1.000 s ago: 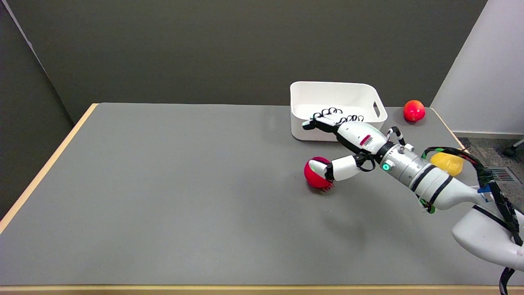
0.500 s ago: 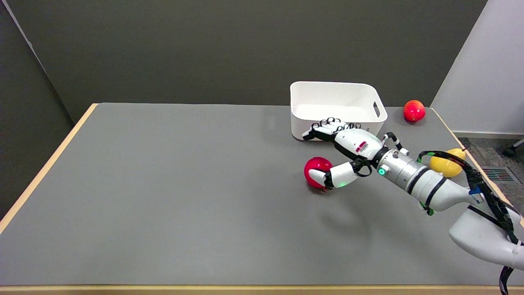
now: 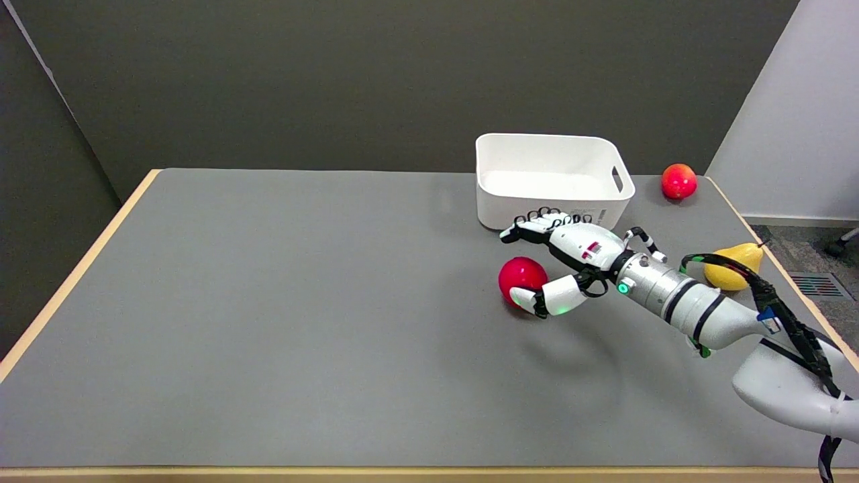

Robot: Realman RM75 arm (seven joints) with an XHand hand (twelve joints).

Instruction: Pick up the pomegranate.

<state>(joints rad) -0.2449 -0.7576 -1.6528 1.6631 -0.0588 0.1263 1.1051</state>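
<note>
Round red pomegranate (image 3: 522, 274) sits on grey table (image 3: 282, 322), near white plastic bin (image 3: 550, 176). Right hand (image 3: 560, 258) beside it; fingers (image 3: 527, 231) spread, holding nothing, thumb at fruit's near side.

grey table (image 3: 302, 302), pomegranate (image 3: 522, 274), bin (image 3: 547, 201), apple (image 3: 678, 181), pear (image 3: 733, 268)

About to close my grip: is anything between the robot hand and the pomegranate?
Nothing visible. The right robot hand is open beside the round red pomegranate on the grey table, thumb at its near side, fingers spread above and behind.
</note>
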